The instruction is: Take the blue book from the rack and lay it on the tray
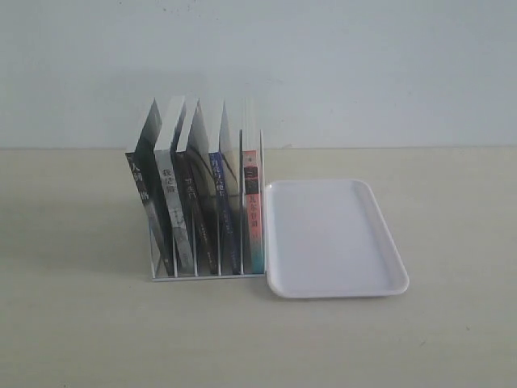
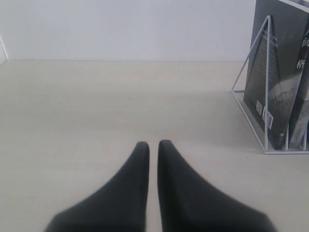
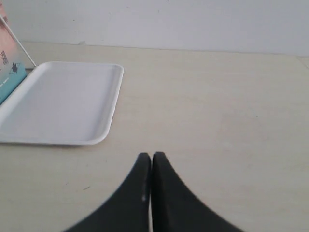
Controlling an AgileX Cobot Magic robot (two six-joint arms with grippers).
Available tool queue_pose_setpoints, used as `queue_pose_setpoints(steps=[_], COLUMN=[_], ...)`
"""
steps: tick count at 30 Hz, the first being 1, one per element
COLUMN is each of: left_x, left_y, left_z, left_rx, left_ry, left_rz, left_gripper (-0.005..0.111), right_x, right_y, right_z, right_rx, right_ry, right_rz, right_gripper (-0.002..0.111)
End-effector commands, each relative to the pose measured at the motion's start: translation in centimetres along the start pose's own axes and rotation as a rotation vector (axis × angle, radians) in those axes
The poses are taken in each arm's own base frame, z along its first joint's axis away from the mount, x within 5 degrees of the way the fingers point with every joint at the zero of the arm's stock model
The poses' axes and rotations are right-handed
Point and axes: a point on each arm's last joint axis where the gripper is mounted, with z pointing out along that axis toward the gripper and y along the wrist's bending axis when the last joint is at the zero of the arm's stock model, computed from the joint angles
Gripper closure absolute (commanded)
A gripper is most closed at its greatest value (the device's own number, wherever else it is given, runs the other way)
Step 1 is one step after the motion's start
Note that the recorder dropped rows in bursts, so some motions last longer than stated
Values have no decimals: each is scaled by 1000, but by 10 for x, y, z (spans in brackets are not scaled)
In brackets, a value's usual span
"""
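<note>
The blue book (image 1: pixel 220 202) stands leaning in the white wire rack (image 1: pixel 206 276), dark blue spine facing out, second slot from the rack's right end. The white tray (image 1: pixel 339 293) lies flat just right of the rack and holds nothing. Neither gripper shows in the exterior view. My left gripper (image 2: pixel 153 143) is shut with only a thin slit between its black fingers, over bare table well short of the rack's end (image 2: pixel 265 96). My right gripper (image 3: pixel 151 154) is shut on nothing, fingertips touching, a short way from the tray's corner (image 3: pixel 113 104).
Black- and pale grey-spined books (image 1: pixel 174 214) fill the rack's left slots, and a pink-and-teal-spined book (image 1: pixel 252 218) stands beside the tray. A dark-covered book (image 2: pixel 275 72) faces the left gripper. A pale wall runs behind the light wooden table (image 1: pixel 258 339).
</note>
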Motion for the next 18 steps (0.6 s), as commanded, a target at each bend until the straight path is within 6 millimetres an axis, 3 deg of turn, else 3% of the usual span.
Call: queue_pose_setpoints(steps=[1, 7, 13, 18], left_x=[1, 1, 1, 1], left_y=[0, 0, 0, 0], left_z=[0, 0, 0, 0], left_rx=[7, 7, 7, 7], left_ry=[-2, -2, -2, -2], left_rz=[7, 7, 7, 7], left_gripper=[101, 101, 101, 101], right_x=[-14, -45, -80, -110], right_y=[-1, 0, -2, -13], right_z=[-1, -12, -48, -66], right_rx=[23, 32, 24, 45], right_ry=[-153, -521, -1081, -1094], right_rz=[-109, -96, 10, 207], right_gripper=[108, 108, 108, 108])
